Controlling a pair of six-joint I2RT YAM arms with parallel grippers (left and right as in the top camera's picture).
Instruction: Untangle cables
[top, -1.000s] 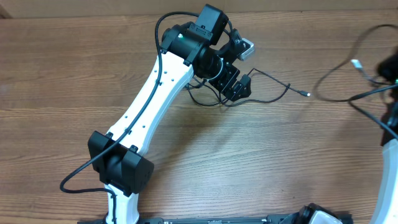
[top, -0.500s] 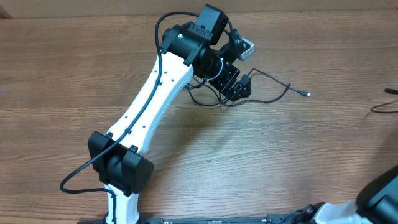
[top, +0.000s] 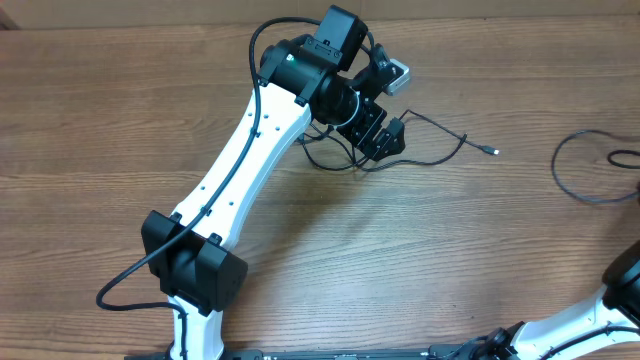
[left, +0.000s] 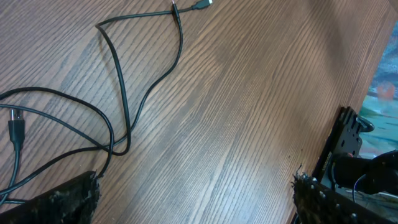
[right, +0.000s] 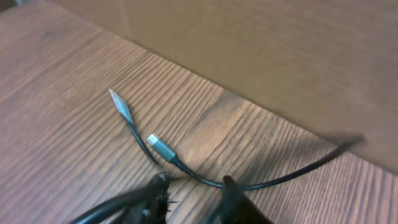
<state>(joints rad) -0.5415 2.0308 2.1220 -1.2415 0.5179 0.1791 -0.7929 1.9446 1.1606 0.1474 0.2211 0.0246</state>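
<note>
A thin black cable tangle lies under my left gripper, with one strand running right to a small plug. In the left wrist view my left gripper is open wide and empty, the cable loops lie ahead on the left, and a plug is at the top. A second cable loop lies at the table's right edge. In the blurred right wrist view my right gripper has its fingers narrowly apart. That cable crosses between the tips, its silver plug just ahead.
The brown back wall rises just beyond the table's far edge. The left arm's white link slants across the table's middle. The right arm's base is at the lower right corner.
The right arm has swung from the upper right down to the lower right. The cable it carried aloft now lies as a loop at the table's right edge. The left arm has not moved.
</note>
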